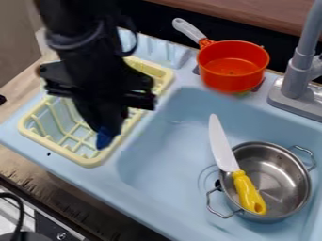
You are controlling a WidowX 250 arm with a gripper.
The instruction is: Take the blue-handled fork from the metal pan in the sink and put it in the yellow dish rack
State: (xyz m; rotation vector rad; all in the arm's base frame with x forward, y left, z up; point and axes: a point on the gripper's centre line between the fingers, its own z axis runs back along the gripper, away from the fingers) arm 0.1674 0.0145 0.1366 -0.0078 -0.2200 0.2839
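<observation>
At the pincer (113, 126), above the rack (94, 161), a blue thing (105, 139) is seen — whether grasped, cannot be told — while, well apart, the knife (221, 146) is apparently supported by the pot (282, 184).

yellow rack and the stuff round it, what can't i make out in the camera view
All in the camera view:
Yellow rack: partly hidden behind the gripper and arm.
Blue bit at the gripper's lower end: too blurred to tell whether it is a held thing or part of the gripper.
Metal pot: partly hidden behind the knife.
Faucet: cut off by the top and right edges.
</observation>
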